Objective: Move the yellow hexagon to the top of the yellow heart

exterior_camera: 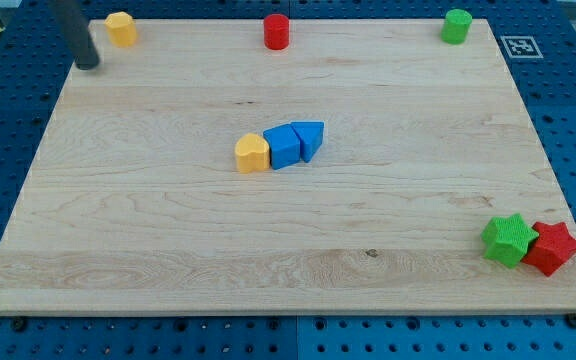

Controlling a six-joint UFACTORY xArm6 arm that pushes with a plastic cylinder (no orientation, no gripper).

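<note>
The yellow hexagon sits at the board's top left corner. The yellow heart lies near the middle of the board, touching a blue cube on its right. My tip is at the board's top left edge, just below and to the left of the yellow hexagon, apart from it.
A blue triangle touches the blue cube's right side. A red cylinder stands at the top middle and a green cylinder at the top right. A green star and a red star lie together at the bottom right. The wooden board rests on blue pegboard.
</note>
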